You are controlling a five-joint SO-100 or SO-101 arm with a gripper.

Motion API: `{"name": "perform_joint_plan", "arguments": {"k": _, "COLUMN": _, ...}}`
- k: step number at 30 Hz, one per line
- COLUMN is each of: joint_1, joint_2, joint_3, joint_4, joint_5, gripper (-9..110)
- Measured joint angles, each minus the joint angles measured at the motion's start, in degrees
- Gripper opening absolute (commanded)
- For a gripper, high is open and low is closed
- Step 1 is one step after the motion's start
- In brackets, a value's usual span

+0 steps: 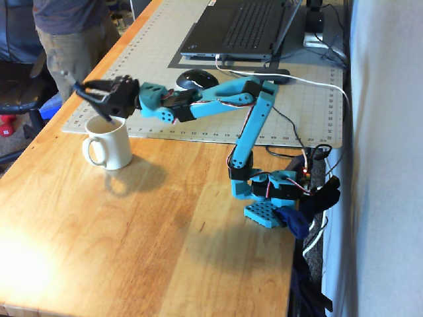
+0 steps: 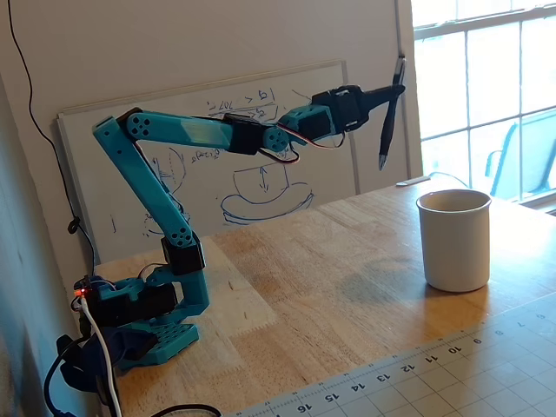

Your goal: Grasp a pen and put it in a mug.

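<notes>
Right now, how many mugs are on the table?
1. The mug stands on the bare wood by the cutting mat's edge, below the pen held in the tool. Nothing suggests another is hidden.

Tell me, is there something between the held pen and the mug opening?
Nothing visible. The end effector holds the pen nearly upright, tip down, above the mug; only open air lies between the tip and the rim.

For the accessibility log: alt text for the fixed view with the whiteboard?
A teal robot arm holds a dark pen nearly upright in its gripper, above and left of a cream mug standing on a wooden table.
</notes>
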Motion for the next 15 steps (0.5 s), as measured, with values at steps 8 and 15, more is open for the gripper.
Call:
{"name": "perform_joint_plan", "arguments": {"k": 8, "joint_1": 0.26, "joint_2": -0.35, "joint_3": 0.53, "joint_4": -5.19, "joint_5": 8.44, "gripper": 1}}
{"name": "perform_joint_plan", "arguments": {"k": 15, "joint_1": 5.27, "joint_2": -7.38, "joint_3": 0.53, "joint_4": -16.96, "joint_5": 9.14, "gripper": 1}}
